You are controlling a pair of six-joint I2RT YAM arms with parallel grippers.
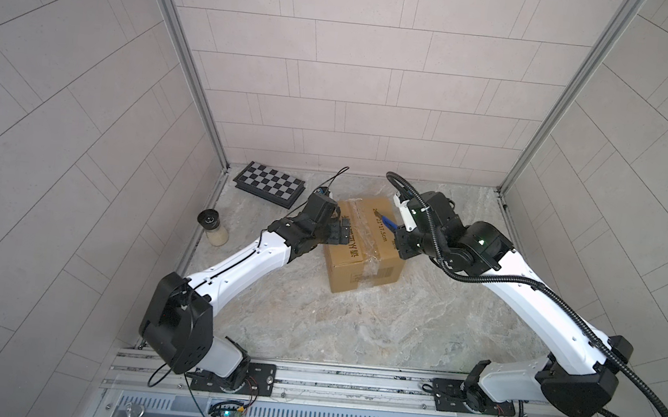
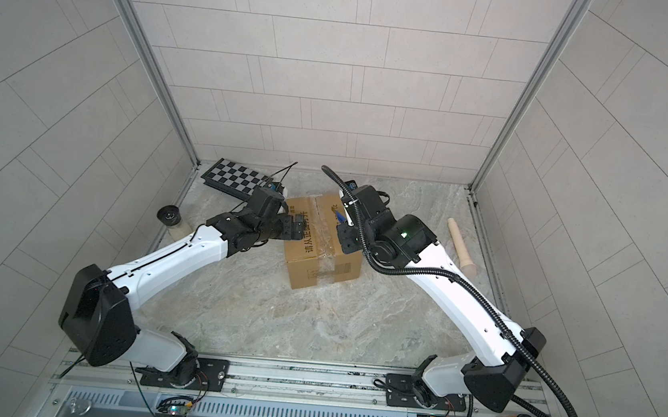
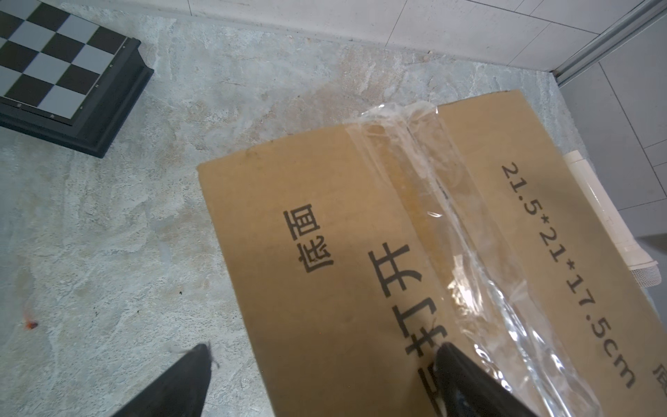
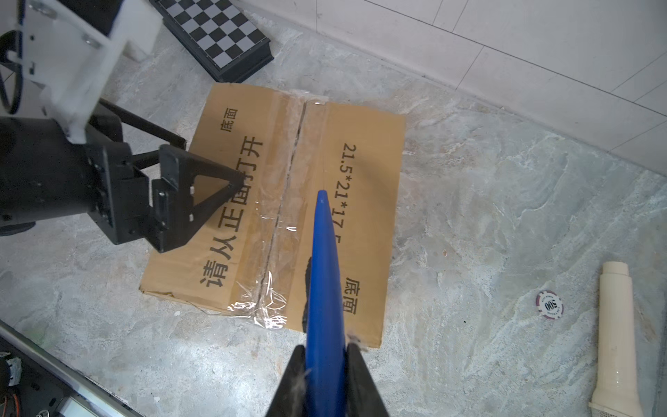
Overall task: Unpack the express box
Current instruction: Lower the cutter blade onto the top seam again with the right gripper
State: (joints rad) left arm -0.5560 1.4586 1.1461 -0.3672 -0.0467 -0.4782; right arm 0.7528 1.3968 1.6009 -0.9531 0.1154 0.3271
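we have left jaws wide apart over the express box (image 1: 359, 274) edge, likely steadying it; right jaws clamp blue blade (image 4: 325, 274) toward taped seam (image 4: 285, 195).

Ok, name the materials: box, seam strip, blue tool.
The express box: brown cardboard, matte, with folded flaps and black print. The seam strip: clear plastic tape, glossy, wrinkled and catching glare. The blue tool: probably moulded plastic, smooth, evenly coloured.

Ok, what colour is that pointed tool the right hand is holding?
Solid blue; the pointed tool shows best in the right wrist view.
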